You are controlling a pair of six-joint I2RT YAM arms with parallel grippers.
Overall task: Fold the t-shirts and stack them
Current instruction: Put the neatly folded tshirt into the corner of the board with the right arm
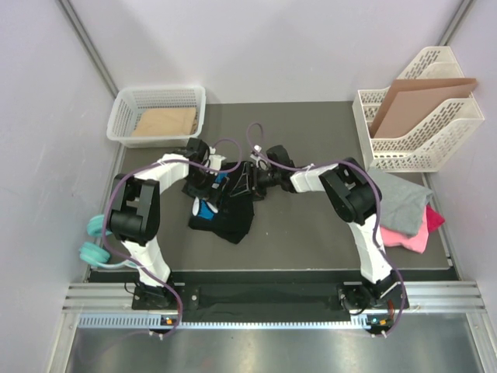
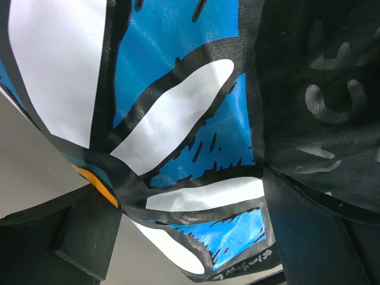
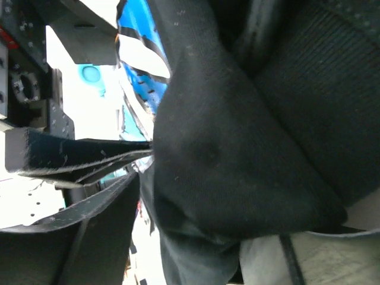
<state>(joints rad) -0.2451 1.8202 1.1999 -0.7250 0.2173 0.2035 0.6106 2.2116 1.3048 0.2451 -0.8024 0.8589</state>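
Observation:
The black t-shirt [image 1: 231,210] lies bunched between my two grippers over the middle of the table, its white-and-blue logo [image 1: 205,210] showing at the left. My left gripper [image 1: 206,176] is open over it. In the left wrist view the logo print [image 2: 178,119] fills the frame, showing between the fingers [image 2: 314,231]. My right gripper [image 1: 256,179] is closing on the shirt's other side, and black cloth [image 3: 237,148] covers its jaws in the right wrist view. The grey t-shirt [image 1: 401,199] lies crumpled at the right on the pink t-shirt [image 1: 418,237].
A white basket [image 1: 122,115] holding a brown sheet stands at the back left. A white file rack [image 1: 411,144] with a brown cardboard sheet [image 1: 415,97] stands at the back right. Teal headphones [image 1: 95,241] lie off the table's left edge.

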